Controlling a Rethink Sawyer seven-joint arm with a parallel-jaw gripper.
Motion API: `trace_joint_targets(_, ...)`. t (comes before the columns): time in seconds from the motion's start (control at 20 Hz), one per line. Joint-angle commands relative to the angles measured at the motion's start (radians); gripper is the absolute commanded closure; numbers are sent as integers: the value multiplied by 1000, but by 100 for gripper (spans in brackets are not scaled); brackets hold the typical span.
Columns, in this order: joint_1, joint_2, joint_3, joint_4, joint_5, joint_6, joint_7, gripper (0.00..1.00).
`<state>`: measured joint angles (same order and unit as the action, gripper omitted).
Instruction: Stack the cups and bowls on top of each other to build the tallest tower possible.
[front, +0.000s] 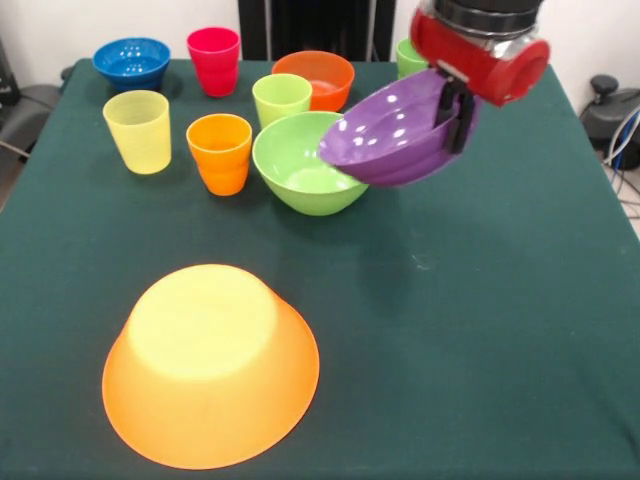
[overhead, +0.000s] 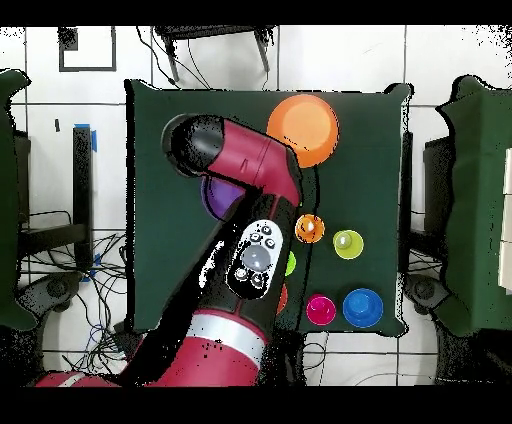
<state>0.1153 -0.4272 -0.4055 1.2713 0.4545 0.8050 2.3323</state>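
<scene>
My gripper is shut on the rim of the wide purple bowl and holds it tilted in the air, just right of the lime green bowl. The very large orange bowl lies upside down near the front. An orange cup, a yellow cup, a lime green cup, a red cup, a small orange-red bowl and a blue bowl stand behind. A green cup is half hidden by the arm. In the overhead view the arm covers most of the purple bowl.
The table has a dark green cloth. In the overhead view the big orange bowl sits near the far edge, and the orange cup, yellow cup, red cup and blue bowl sit at the right.
</scene>
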Motion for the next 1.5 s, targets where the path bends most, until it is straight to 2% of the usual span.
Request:
trace_joint_targets(0.05,-65,108,69,-173,-111,124,-29,100)
trace_joint_targets(0.45,-116,143,88,-264,-167,151,-70,100)
trace_joint_targets(0.9,-164,193,94,-414,-214,242,-113,100)
trace_joint_targets(1.1,-179,179,86,-442,-230,310,-129,100)
trace_joint_targets(1.5,-192,129,81,-437,-265,378,-155,100)
